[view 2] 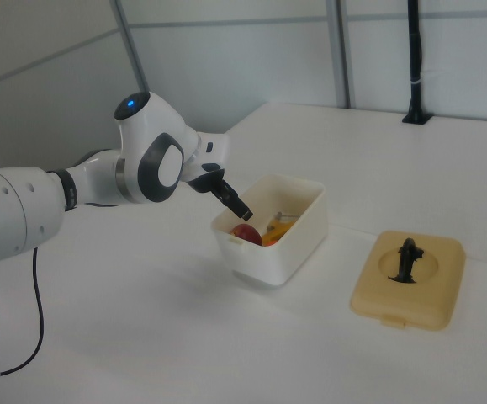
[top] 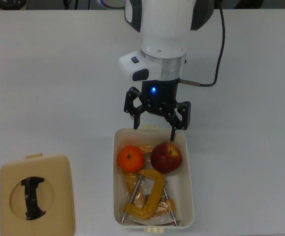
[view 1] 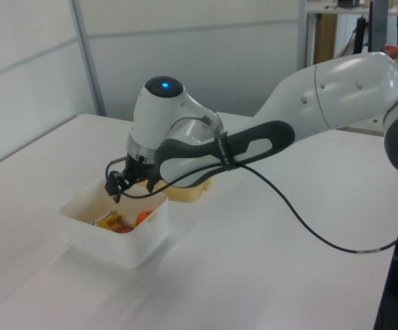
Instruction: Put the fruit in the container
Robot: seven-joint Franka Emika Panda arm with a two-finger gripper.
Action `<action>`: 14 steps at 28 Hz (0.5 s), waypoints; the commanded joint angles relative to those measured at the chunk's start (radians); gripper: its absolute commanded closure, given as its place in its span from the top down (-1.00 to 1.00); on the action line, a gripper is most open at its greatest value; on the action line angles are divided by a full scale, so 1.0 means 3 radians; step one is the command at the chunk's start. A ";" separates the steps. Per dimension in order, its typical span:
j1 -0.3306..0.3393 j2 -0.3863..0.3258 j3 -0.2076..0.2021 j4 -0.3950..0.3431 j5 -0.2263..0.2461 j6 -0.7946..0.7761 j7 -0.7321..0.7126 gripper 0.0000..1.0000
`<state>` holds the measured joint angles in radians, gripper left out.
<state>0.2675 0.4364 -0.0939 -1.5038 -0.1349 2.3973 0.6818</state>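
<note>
The red apple (top: 166,157) lies inside the cream-white container (top: 188,182), beside the orange (top: 131,158), both at the end nearest the arm. My gripper (top: 155,126) hangs open just above that end's rim with nothing between its fingers. In the left view the gripper (view 1: 116,189) sits over the container (view 1: 126,247), where the orange (view 1: 142,218) and a bit of the apple (view 1: 123,229) peek over the wall. The right view shows the apple (view 2: 244,235) low in the container (view 2: 285,248), under a fingertip (view 2: 245,215).
A yellow C-clamp (top: 149,194) lies in the container's other half. The tan lid (top: 36,196) with its black handle rests on the table at the top view's lower left. The arm's black cable (top: 216,54) trails toward the top view's upper right.
</note>
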 commanded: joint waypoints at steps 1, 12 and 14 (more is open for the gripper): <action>0.0014 -0.0099 -0.0055 0.0027 0.0076 -0.0626 -0.0522 1.00; -0.0186 -0.0452 -0.0127 0.0048 0.0491 -0.2048 -0.1888 1.00; -0.0201 -0.0513 -0.0127 0.0048 0.0475 -0.2212 -0.2001 1.00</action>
<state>0.2235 0.3426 -0.1211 -1.4758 -0.0146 1.8549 0.1971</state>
